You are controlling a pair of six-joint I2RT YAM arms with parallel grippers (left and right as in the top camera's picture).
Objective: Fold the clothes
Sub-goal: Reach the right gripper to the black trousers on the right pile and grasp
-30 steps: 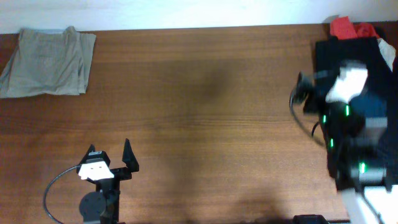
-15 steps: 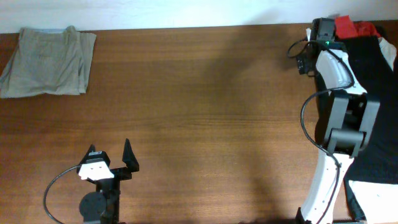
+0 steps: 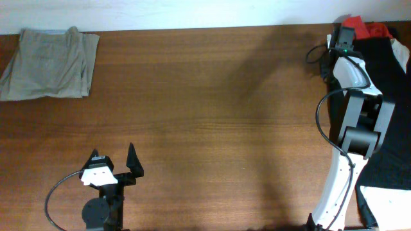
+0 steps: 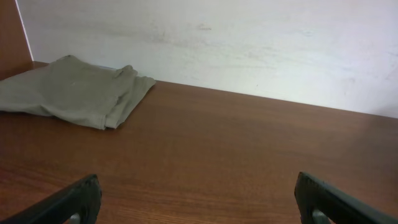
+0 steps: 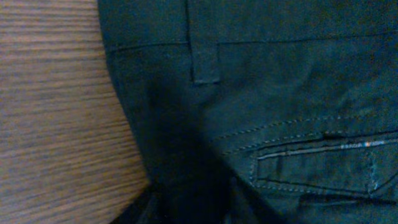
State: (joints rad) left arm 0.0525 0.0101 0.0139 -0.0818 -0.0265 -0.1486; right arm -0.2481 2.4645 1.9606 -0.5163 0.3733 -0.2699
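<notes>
Black trousers lie along the right edge of the table, waistband toward the back. My right gripper is down on their back left corner. In the right wrist view the waistband, a belt loop and a stitched pocket of the trousers fill the frame, and the gripper is closing on the dark cloth beside the wood. A folded khaki garment lies at the back left, also the khaki garment in the left wrist view. My left gripper stands open near the front left, holding nothing.
A red garment lies at the back right corner behind the trousers. A white piece lies at the front right. The right arm runs along the trousers' left edge. A pale wall backs the table.
The right arm has swung out to the trousers' back left corner, and its jaws are closing on the cloth. The left arm has stayed put.
</notes>
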